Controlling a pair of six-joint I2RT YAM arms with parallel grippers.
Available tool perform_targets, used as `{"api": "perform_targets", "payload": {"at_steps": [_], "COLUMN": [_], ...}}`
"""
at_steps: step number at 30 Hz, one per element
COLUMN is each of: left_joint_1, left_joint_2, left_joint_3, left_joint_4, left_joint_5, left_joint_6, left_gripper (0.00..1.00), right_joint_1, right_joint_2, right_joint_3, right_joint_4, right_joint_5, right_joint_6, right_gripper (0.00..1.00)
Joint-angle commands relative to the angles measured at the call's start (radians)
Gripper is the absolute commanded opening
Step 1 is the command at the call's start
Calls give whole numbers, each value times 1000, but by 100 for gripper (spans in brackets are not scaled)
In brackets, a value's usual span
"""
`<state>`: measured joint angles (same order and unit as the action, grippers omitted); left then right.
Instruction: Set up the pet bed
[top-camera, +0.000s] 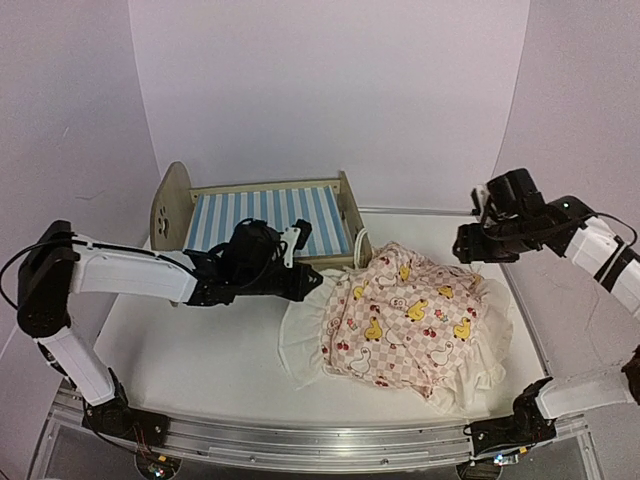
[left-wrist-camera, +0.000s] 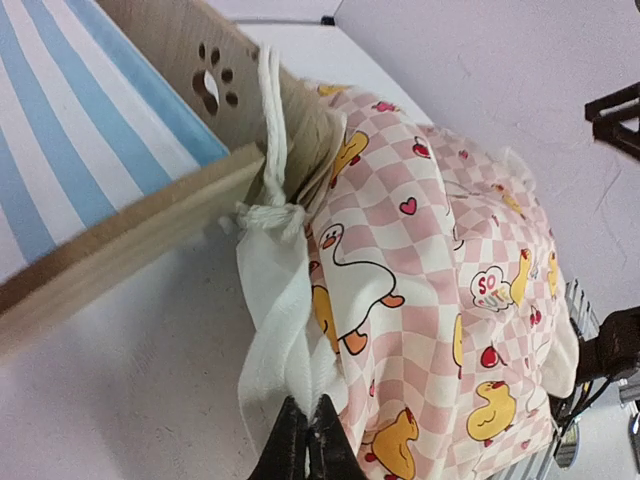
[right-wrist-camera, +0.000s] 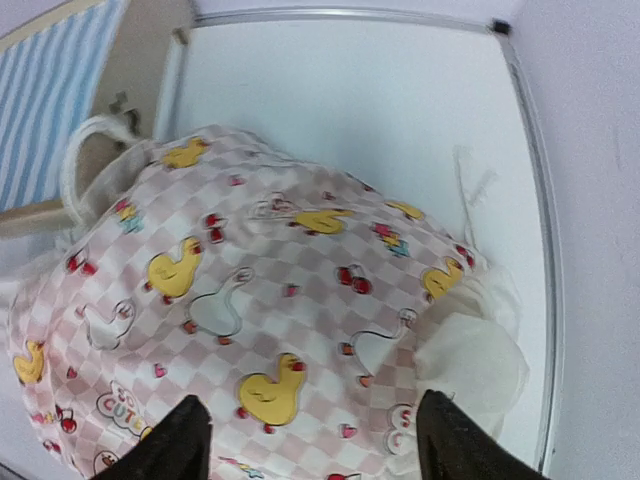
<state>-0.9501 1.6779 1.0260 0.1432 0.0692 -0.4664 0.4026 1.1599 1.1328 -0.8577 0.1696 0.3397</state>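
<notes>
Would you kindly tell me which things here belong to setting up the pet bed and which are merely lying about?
For the job:
- pet bed
- duck-print quilt, its white frill pinched in the left tool

Lying about:
- only a white cord loop beside the footboard, and it seems to be tied to the quilt's frill

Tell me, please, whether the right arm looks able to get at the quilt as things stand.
Probably yes: the right gripper hangs open just above the quilt, nothing lying between them; the left gripper pinches only its opposite frill.
</notes>
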Motion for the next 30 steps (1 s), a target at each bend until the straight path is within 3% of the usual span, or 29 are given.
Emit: {"api": "perform_targets", "payload": {"at_steps": [1, 5, 9, 14, 19, 24, 30], "left_joint_1": [2, 2, 6, 16, 37, 60, 77], "left_joint_2": [-110, -136, -171, -192, -207, -216, -216], "left_joint_3": [67, 100, 92, 79, 66, 61, 65], "left_joint_4": [-134, -193, -200, -207, -208, -209, -209], "left_joint_5": [-88, -73, -75, -73, -3, 47, 83], "left_joint_6": [62, 70, 69, 56, 14, -21, -38], "left_gripper": [0, 0, 0, 0, 0, 0, 0], "right_joint_1": [341, 632, 773, 870, 938, 969, 976], "right_joint_2": [137, 239, 312, 389, 439, 524, 702], "right_joint_3": [118, 135, 125, 71, -102, -83, -14], "right_joint_4": [-86, 44, 210, 402, 688, 689, 656], "right_joint_5": [178, 112, 66, 226, 614, 675, 780], "right_joint_6": [-153, -295, -375, -394, -482, -563, -452], "right_gripper": [80, 90, 94, 98, 98, 98, 98]}}
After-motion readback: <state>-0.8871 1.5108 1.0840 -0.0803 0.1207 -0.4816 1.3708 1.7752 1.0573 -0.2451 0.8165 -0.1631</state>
